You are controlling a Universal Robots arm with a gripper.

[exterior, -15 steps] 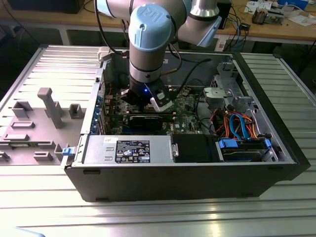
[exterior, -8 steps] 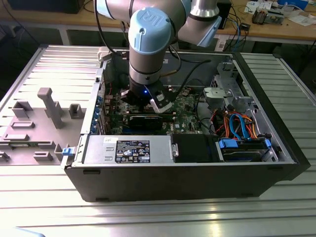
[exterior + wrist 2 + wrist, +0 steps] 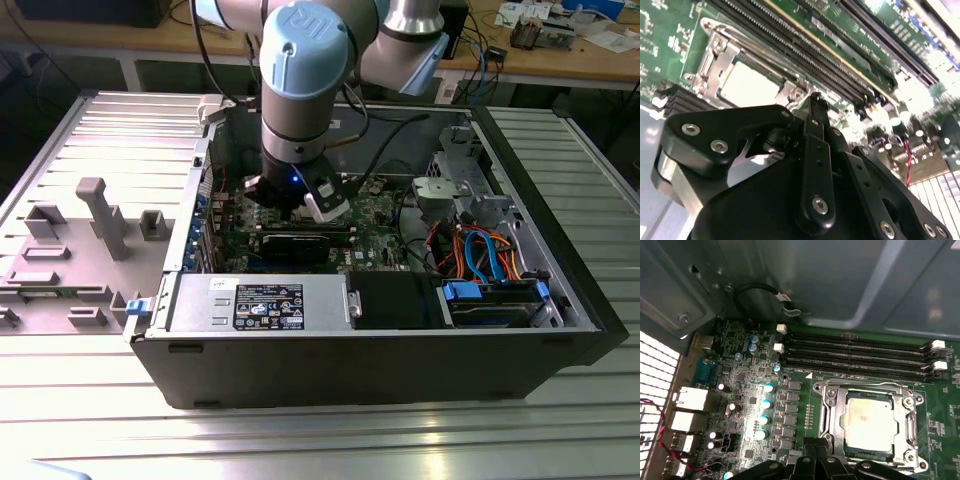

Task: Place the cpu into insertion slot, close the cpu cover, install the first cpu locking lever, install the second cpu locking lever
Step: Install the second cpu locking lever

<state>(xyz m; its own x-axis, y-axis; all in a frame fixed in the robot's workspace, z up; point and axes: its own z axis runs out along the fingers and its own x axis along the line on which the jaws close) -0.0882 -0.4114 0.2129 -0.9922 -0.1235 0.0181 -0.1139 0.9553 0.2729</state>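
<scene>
The chip sits in its socket, the cover closed over it. My gripper — fingers pressed together — hangs at the socket's edge, memory slots close beside.

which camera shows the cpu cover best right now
The first wrist view: the cpu cover lies flat, nearly its whole frame visible around the cpu. The second wrist view shows it obliquely, partly behind the gripper.

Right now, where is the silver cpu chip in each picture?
First wrist view: cpu lies beside the long memory slots.
Second wrist view: cpu lies beside those same memory slots, the shared landmark.
Exterior view: the arm's wrist stands before that spot.
</scene>
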